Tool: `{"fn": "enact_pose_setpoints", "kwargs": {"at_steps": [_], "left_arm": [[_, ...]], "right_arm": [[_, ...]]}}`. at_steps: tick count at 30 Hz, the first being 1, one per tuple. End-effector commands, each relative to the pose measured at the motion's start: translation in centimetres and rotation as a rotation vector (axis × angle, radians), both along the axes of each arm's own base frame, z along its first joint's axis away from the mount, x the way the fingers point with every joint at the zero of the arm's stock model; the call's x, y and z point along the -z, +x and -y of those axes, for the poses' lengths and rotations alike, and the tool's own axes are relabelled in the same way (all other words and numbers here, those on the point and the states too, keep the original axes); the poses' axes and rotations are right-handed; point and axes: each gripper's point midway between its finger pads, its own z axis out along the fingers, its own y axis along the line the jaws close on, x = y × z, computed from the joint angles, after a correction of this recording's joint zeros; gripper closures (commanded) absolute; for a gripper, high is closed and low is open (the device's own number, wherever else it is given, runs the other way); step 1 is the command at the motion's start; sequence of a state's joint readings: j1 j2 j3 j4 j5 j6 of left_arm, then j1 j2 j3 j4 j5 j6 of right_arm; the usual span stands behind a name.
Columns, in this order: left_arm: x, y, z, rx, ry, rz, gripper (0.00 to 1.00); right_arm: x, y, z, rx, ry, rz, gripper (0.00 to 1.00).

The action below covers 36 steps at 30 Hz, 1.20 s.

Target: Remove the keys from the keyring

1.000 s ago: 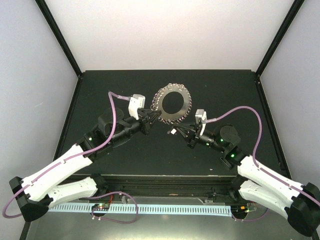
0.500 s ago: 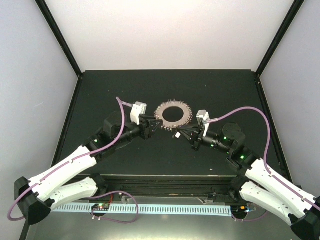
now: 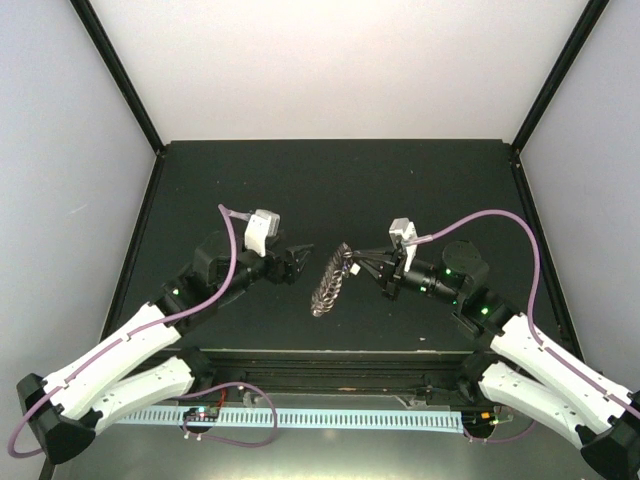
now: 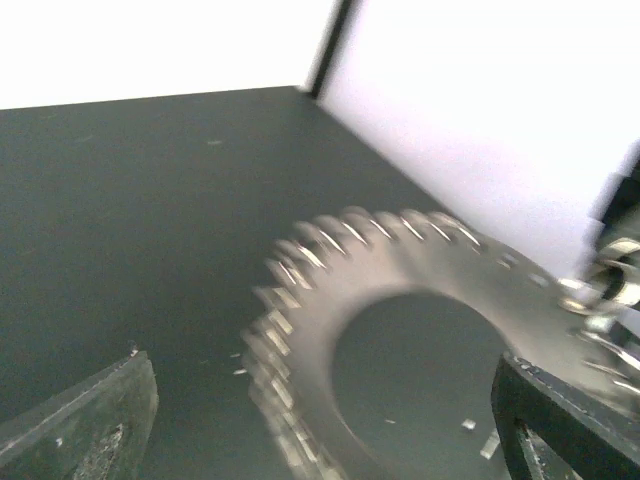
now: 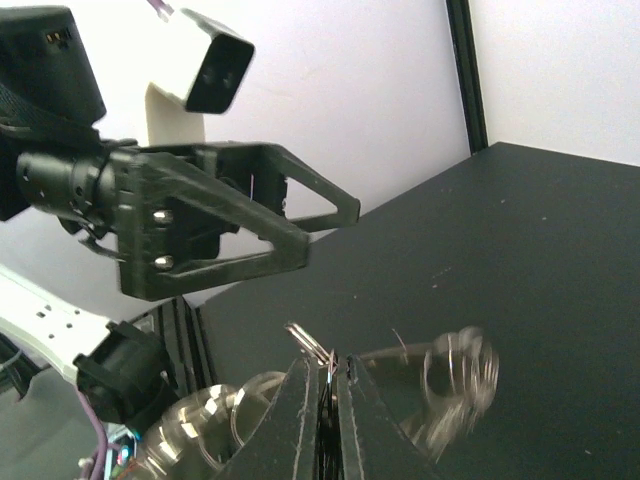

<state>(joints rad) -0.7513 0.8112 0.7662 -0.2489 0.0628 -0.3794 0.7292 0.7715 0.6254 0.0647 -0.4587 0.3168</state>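
Note:
The keyring [image 3: 328,283], a grey metal ring fringed with wire loops, hangs edge-on over the black table. My right gripper [image 3: 354,264] is shut on a small wire loop at its upper rim. In the right wrist view that gripper [image 5: 325,372] pinches the thin loop [image 5: 309,342], and the blurred ring [image 5: 455,385] swings beside it. My left gripper [image 3: 300,260] stands open just left of the ring, not touching it. The left wrist view shows the blurred keyring [image 4: 420,265] close ahead between wide-apart fingers [image 4: 90,420]. The keys cannot be made out among the blurred loops.
The black table [image 3: 240,190] sits between white walls with black corner posts [image 3: 115,70]. The left arm's fingers [image 5: 240,215] fill the upper left of the right wrist view. Small pale specks [image 4: 468,424] lie on the table under the ring.
My left gripper has opened, let go of the keyring and drawn back to the left. The ring has swung down from face-up to hanging edge-on from my shut right gripper.

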Motion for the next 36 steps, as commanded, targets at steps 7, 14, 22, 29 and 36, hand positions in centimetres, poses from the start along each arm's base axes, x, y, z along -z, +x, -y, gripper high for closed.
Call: {"fn": "enact_pose_setpoints", "kwargs": {"at_steps": [7, 14, 22, 29, 36], "left_arm": [[-7.7, -8.8, 6.0, 0.697, -0.120, 0.178, 0.38], [-8.0, -9.1, 7.0, 0.769, -0.128, 0.168, 0.51], [-7.8, -9.0, 7.4, 0.784, -0.126, 0.174, 0.54], [-7.7, -9.2, 8.6, 0.825, -0.166, 0.138, 0.75], [-7.4, -8.9, 9.1, 0.815, -0.159, 0.133, 0.87]], "right_arm": [[-4.0, -3.5, -0.8, -0.208, -0.041, 0.135, 0.99], [-4.6, -3.8, -1.0, -0.229, -0.033, 0.143, 0.99], [-5.0, -4.2, -0.9, -0.250, -0.034, 0.147, 0.99], [-4.8, -4.2, -1.1, -0.256, -0.037, 0.144, 0.99], [-4.8, -4.0, -1.0, -0.245, -0.043, 0.147, 0.99]]}}
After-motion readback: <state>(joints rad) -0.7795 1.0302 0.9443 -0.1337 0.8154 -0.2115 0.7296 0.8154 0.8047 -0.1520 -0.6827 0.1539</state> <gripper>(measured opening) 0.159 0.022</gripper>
